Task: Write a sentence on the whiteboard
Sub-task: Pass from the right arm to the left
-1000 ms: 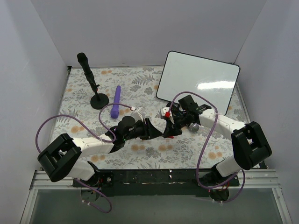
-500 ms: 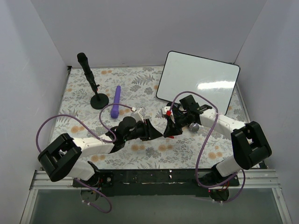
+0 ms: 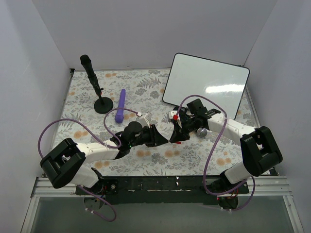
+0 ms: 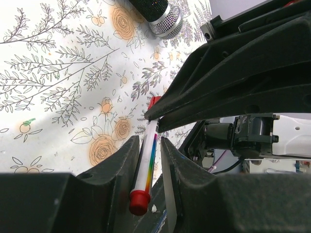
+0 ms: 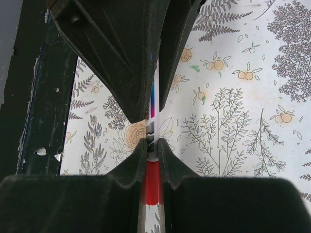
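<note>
The whiteboard (image 3: 206, 85) lies tilted at the back right, and no sentence shows on its white face. Both grippers meet over the flowered cloth at mid table, on one white marker with a rainbow stripe (image 4: 148, 160) and red ends. My right gripper (image 5: 152, 143) is shut on the marker (image 5: 153, 131) just above its red part. My left gripper (image 4: 148, 141) comes from the left (image 3: 166, 138), its jaws still part open around the marker's barrel. The left gripper's black fingers (image 5: 126, 63) fill the top of the right wrist view. The marker's red end (image 3: 174, 118) shows from above.
A black microphone on a round stand (image 3: 97, 92) is at the back left, with a purple cylinder (image 3: 120, 106) lying beside it. A black and silver microphone head (image 4: 163, 14) rests on the cloth under the right arm. White walls close in three sides.
The left gripper's jaws have narrowed around the marker but not yet closed on it. Both arms have stayed almost where they were, and the right gripper keeps its grip.
</note>
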